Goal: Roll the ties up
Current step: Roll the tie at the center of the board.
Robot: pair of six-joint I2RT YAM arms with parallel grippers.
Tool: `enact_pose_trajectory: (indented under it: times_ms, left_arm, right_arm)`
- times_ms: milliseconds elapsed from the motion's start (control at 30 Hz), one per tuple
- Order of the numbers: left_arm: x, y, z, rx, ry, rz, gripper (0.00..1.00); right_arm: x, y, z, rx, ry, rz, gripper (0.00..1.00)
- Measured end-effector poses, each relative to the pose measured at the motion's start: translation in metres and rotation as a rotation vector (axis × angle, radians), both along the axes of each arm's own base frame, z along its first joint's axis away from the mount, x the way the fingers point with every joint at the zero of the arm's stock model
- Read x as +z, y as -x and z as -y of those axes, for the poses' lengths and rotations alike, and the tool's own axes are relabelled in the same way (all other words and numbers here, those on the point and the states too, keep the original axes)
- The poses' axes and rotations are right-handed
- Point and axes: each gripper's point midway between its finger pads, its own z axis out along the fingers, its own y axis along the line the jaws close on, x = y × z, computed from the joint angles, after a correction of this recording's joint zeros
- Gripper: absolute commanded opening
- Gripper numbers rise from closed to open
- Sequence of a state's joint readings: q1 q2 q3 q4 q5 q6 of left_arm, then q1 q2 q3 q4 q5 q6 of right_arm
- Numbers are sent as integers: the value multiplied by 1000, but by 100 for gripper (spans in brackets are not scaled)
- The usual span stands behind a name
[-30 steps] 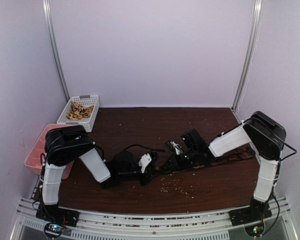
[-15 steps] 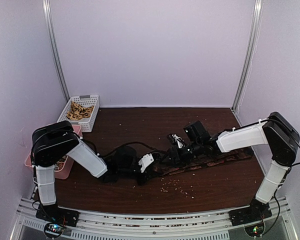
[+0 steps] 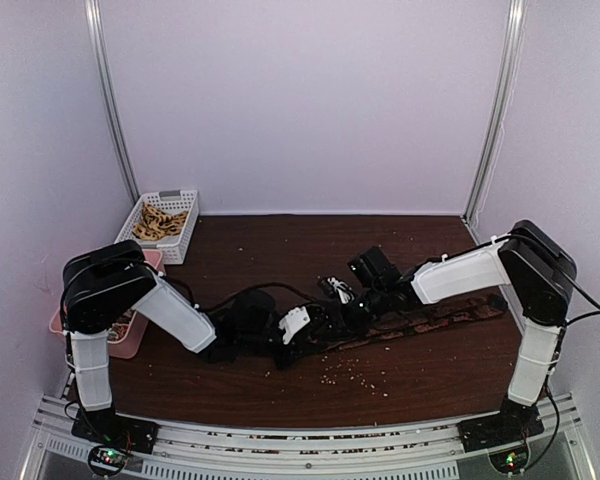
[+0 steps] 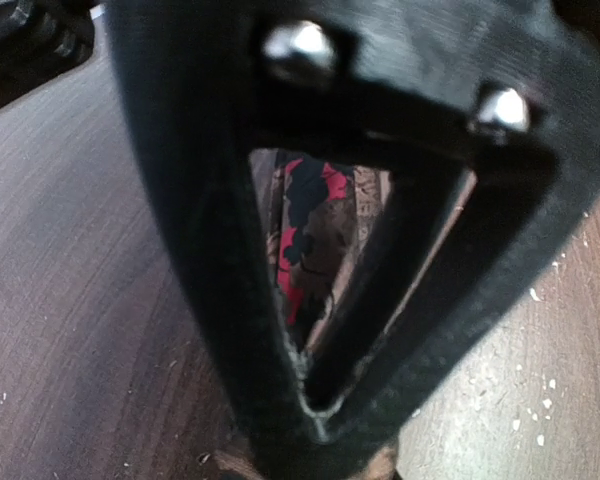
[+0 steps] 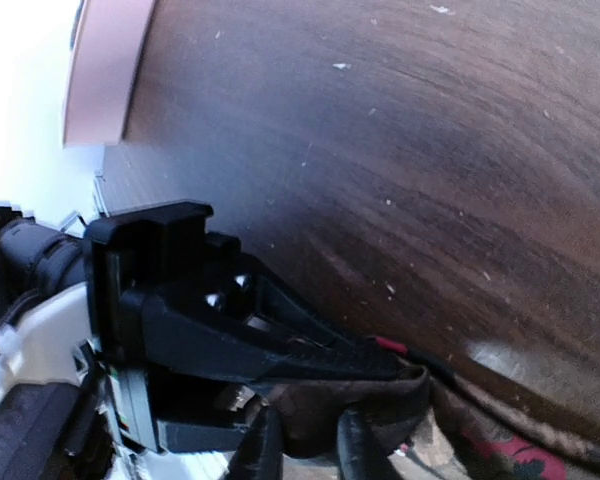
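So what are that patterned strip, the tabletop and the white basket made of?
The strip looks like soft matte fabric: limp, creased, small pattern. The tabletop looks like dark wood or wood-look laminate: visible grain, slight sheen. The basket is probably white moulded plastic: regular lattice walls.

Close to its own camera, the left pincer (image 3: 296,328) shows one finger (image 4: 190,260) as a blurred black frame, hiding all but a sliver of the tie (image 4: 315,240) behind it. The right pincer (image 5: 302,452) is cut off at the picture's bottom edge. Whether either pincer grips the tie cannot be told.
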State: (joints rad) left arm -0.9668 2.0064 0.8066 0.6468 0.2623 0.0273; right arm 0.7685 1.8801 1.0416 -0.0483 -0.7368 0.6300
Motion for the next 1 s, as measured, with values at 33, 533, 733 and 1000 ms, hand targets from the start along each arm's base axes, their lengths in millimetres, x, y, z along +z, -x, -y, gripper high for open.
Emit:
enact_pose_trajectory:
  times_ms: [33,533,733,1000]
  left_arm:
    - [0,0,0,0,-2,-1,29]
    - [-2,2,-17,51,26,24,79]
    - [-2,-3,-12,87,93,37,80]
    - [-1,-9,14,102,161,51,73]
  right_arm:
    - [2,0,-1,5,-6,2,0]
    - [-22,-3,26,-57,-61,-42,0]
    - [-19,-5,28,-81,-111,-67,0]
    - [-19,-8,25,-101,-131,-82,0]
